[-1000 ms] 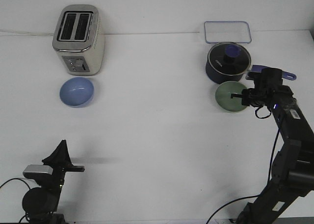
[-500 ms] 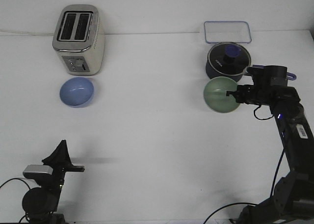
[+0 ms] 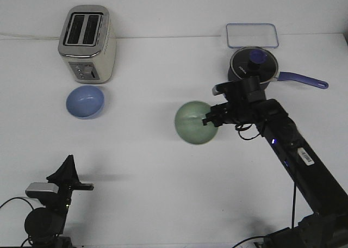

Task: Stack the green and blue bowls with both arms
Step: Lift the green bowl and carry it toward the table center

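Toaster (image 3: 87, 43) is my landmark on the white table (image 3: 147, 172), standing at the far left. Directly in front of it, just beside its base, the blue bowl (image 3: 85, 101) sits upright on the table with its hollow facing up. Well to the right of the toaster and a little nearer to me, the green bowl (image 3: 194, 123) is off the table, tipped so its hollow faces forward, its right rim clamped in my right pincer (image 3: 210, 119), which is clenched on that rim. My right arm (image 3: 293, 150) stretches from the near right corner toward the middle of the table. Far right of the toaster, at about the same depth, the dark saucepan (image 3: 251, 68) stands with its lid on and its blue handle pointing right; just behind it lies a clear rectangular tray (image 3: 253, 35). My left pincer (image 3: 87, 187) is low and near, in front of the toaster beyond the blue bowl, holding nothing; it is clenched
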